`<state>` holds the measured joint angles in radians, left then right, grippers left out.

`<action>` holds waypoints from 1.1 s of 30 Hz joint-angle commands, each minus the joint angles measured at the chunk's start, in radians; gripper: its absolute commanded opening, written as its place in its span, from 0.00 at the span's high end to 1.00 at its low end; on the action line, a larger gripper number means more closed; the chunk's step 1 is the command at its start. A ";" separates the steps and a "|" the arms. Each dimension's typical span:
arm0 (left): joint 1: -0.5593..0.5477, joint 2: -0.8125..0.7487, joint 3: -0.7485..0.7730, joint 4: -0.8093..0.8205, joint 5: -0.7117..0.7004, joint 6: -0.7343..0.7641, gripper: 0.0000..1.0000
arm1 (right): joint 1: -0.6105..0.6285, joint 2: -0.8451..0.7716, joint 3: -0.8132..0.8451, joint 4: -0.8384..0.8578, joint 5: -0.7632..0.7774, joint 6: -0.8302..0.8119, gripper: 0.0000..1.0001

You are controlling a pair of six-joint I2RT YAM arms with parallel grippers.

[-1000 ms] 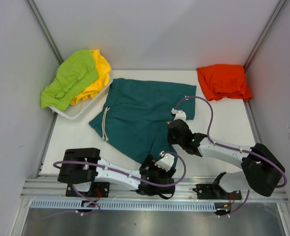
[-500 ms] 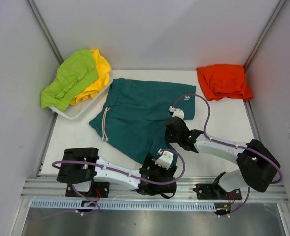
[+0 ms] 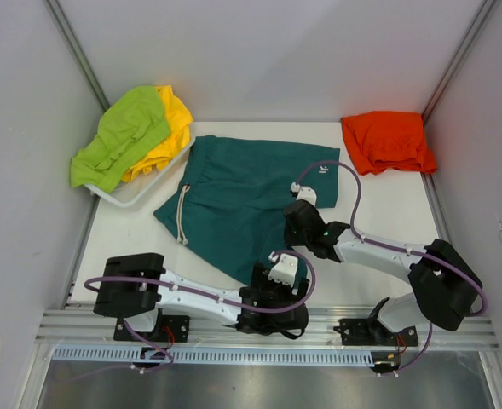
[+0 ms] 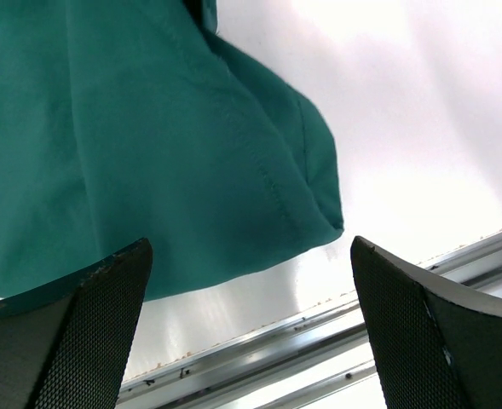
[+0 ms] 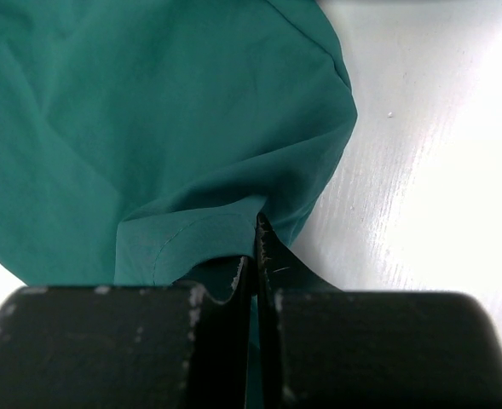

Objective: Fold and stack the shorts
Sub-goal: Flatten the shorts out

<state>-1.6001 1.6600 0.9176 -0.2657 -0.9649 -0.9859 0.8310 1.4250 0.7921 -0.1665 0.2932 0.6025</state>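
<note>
The teal green shorts (image 3: pixel 233 192) lie spread flat mid-table, waistband and drawstring to the left. My right gripper (image 3: pixel 295 223) is shut on a leg hem of these shorts (image 5: pixel 148 111), and the fabric bunches up between its fingertips (image 5: pixel 255 247). My left gripper (image 3: pixel 276 281) hangs open over the near leg corner (image 4: pixel 302 196) by the table's front edge, nothing between its fingers (image 4: pixel 72 341). Orange shorts (image 3: pixel 387 141) lie folded at the back right. Lime green shorts (image 3: pixel 123 136) and yellow shorts (image 3: pixel 172 128) are heaped at the back left.
A white tray (image 3: pixel 135 198) at the back left holds the lime and yellow heap. Metal rails (image 4: pixel 319 358) run along the table's front edge just under the left gripper. Grey walls close in both sides. Bare white table (image 3: pixel 395 213) lies right of the teal shorts.
My right gripper has barely moved over the teal shorts, keeping hold of the hem. The left gripper has shifted slightly right and stays open.
</note>
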 commanded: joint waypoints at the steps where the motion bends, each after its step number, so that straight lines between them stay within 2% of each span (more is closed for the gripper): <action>1: 0.009 -0.017 0.018 0.039 -0.046 -0.016 0.01 | 0.010 0.009 0.045 -0.005 0.004 0.010 1.00; 3: 0.011 -0.011 0.032 0.025 -0.058 -0.022 0.01 | 0.013 0.011 0.052 -0.011 0.006 0.010 1.00; 8: 0.022 -0.019 0.010 0.132 -0.015 0.050 0.01 | 0.016 0.009 0.059 -0.018 0.006 0.010 1.00; 16: 0.054 0.083 0.072 0.056 0.049 0.018 0.01 | 0.022 -0.005 0.067 -0.031 0.017 0.008 1.00; 19: 0.055 0.087 0.067 0.025 0.038 0.001 0.16 | 0.022 -0.012 0.064 -0.033 0.017 0.006 1.00; 20: 0.055 0.081 0.050 0.022 0.035 -0.003 0.29 | 0.023 -0.014 0.064 -0.033 0.017 0.006 1.00; 22: 0.055 0.069 0.040 0.020 0.034 -0.016 0.40 | 0.022 -0.015 0.064 -0.036 0.017 0.006 1.00; 23: 0.057 0.066 0.030 0.022 0.034 -0.016 0.52 | 0.022 -0.017 0.064 -0.036 0.017 0.006 1.00; 25: 0.061 0.067 0.035 0.010 0.035 -0.017 0.61 | 0.022 -0.020 0.061 -0.033 0.015 0.010 1.00; 26: 0.065 0.069 0.035 0.003 0.038 -0.020 0.72 | 0.022 -0.021 0.059 -0.033 0.011 0.010 1.00; 27: 0.072 0.072 0.033 0.000 0.046 -0.020 0.78 | 0.023 -0.024 0.059 -0.033 0.011 0.010 1.00; 28: 0.077 0.069 0.029 0.005 0.055 -0.017 0.92 | 0.025 -0.026 0.058 -0.036 0.014 0.011 1.00; 29: 0.083 0.067 0.026 0.016 0.067 -0.005 1.00 | 0.026 -0.028 0.056 -0.036 0.014 0.013 1.00; 33: 0.098 0.035 -0.014 0.052 0.091 0.021 1.00 | 0.030 -0.046 0.038 -0.036 0.017 0.014 1.00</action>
<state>-1.5150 1.7447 0.9295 -0.2447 -0.8825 -0.9817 0.8520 1.4193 0.8234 -0.2096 0.2943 0.6029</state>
